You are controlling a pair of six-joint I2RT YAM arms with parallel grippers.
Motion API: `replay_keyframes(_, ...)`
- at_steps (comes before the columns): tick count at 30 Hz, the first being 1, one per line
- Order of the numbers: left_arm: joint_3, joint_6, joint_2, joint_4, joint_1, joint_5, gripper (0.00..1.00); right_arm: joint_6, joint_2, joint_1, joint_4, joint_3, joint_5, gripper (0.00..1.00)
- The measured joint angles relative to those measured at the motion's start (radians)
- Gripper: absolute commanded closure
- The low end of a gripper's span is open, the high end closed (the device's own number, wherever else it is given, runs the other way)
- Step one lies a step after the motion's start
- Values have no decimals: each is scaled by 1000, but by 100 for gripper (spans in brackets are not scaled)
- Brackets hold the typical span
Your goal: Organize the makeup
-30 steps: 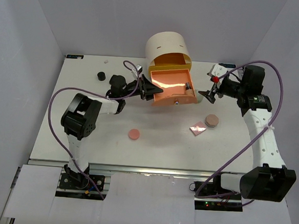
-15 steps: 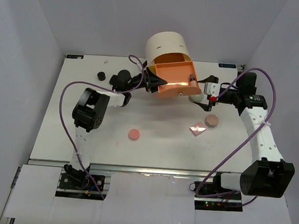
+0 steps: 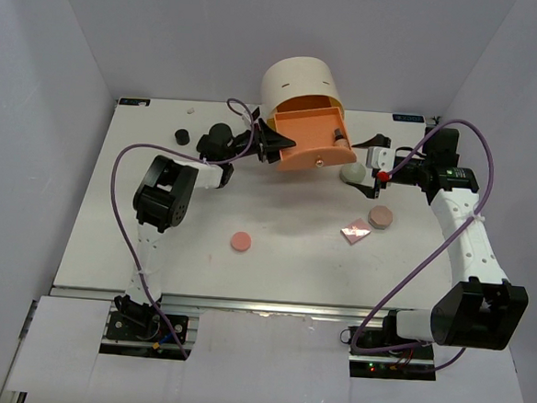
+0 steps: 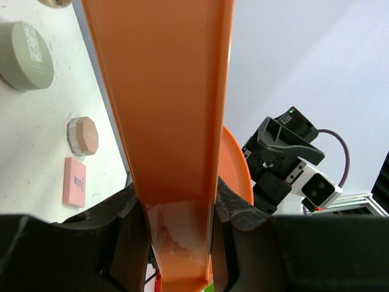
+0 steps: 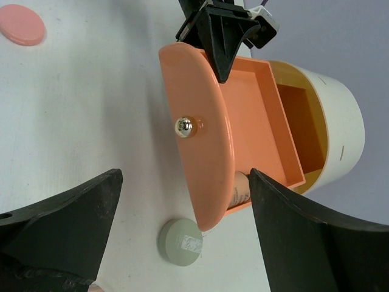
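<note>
My left gripper is shut on the left side wall of the orange drawer, which sticks part way out of the cream box. A small brown bottle lies inside the drawer. My right gripper stands open just right of the drawer front, holding nothing. A grey-green compact lies on the table below it. The tan compact, the pink square palette and the pink round compact lie nearer the front.
A small black jar stands at the back left, with a tiny white piece behind it. The drawer front carries a shiny knob. White walls close in the table on three sides.
The left gripper has carried the orange drawer back toward the cream box, so less of it sticks out. The right gripper has swung level and come in close beside the drawer front.
</note>
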Motion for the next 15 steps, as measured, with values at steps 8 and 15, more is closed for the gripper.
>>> replay_keyframes(8,18,-19,1,8,20,8,82,-1,5,0,0,0,-8,9)
replay_keyframes(15,29,-33,3,14,23,22,82,-1,5,0,0,0,-19,9)
